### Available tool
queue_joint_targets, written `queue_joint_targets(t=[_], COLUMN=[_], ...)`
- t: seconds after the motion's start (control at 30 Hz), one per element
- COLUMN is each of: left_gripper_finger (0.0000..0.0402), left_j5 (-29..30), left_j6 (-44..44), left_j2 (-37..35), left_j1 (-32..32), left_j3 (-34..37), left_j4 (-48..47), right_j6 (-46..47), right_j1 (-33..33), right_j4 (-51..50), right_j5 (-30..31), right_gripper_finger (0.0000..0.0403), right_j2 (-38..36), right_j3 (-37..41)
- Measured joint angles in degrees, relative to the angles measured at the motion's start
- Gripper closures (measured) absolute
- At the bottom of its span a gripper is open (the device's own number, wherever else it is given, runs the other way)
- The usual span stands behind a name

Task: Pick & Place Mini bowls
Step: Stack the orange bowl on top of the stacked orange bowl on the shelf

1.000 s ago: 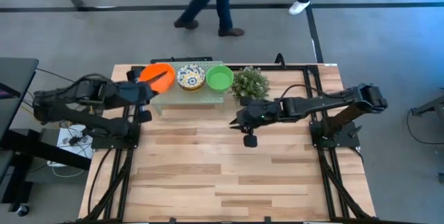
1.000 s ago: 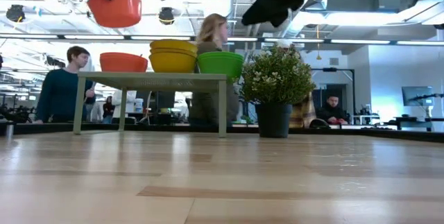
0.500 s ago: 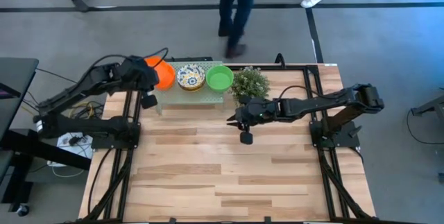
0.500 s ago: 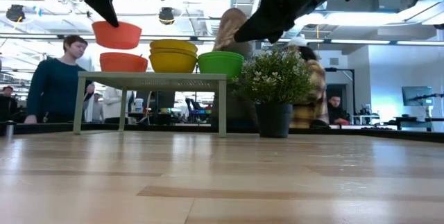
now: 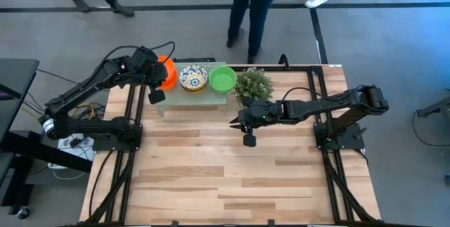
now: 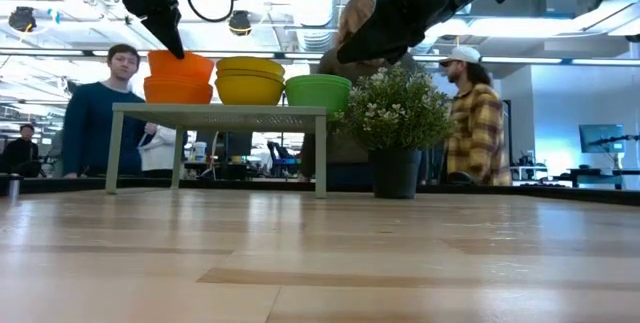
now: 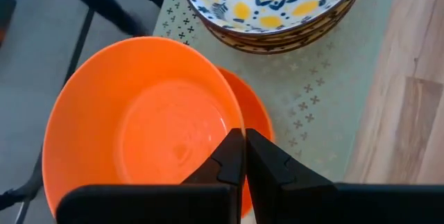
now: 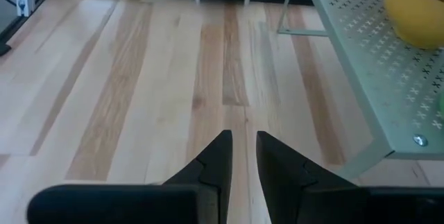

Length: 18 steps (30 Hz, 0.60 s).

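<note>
A small green stand (image 6: 220,111) at the table's far edge carries the mini bowls: two orange ones at its left end, a stack of cream patterned bowls (image 5: 193,78) in the middle and a green bowl (image 5: 223,79) on the right. My left gripper (image 7: 243,139) is shut on the upper orange bowl (image 6: 182,64), which sits nested in the lower orange bowl (image 6: 178,91). My right gripper (image 8: 244,141) hovers above the table's middle, near the plant, narrowly open with nothing between its fingers. My left gripper pinches the upper orange bowl's rim (image 7: 234,123) on the near side, one finger inside the bowl and one outside. The fingers slant down from above and from the table's left. The bowl stands upright, resting in the lower orange bowl (image 7: 258,116).
A small potted plant (image 5: 253,84) stands at the stand's right end, just beyond my right gripper (image 5: 235,121). Bare wooden tabletop (image 5: 225,178) stretches across the near half. People stand and walk behind the table's far edge (image 6: 100,113).
My left gripper has swung toward the stand's left end and gone down with the orange bowl, which hung high above the stand and now sits in the other orange bowl. My right gripper has sunk a little.
</note>
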<state>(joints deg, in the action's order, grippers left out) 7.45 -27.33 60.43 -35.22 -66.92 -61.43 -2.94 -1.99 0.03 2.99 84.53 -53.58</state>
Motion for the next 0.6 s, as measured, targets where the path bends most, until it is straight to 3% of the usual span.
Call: queue_joint_targets(t=[0.6], left_gripper_finger=[0.0387], left_j5=[-1.58], left_j6=[3.56], left_j2=[1.15], left_j1=[0.0], left_j3=[0.15], left_j4=[0.34], right_j6=[0.0], right_j1=[-1.74], right_j4=[0.0], right_j5=[-0.14], right_gripper_finger=[0.0342], right_j2=[0.0], right_j3=[0.0])
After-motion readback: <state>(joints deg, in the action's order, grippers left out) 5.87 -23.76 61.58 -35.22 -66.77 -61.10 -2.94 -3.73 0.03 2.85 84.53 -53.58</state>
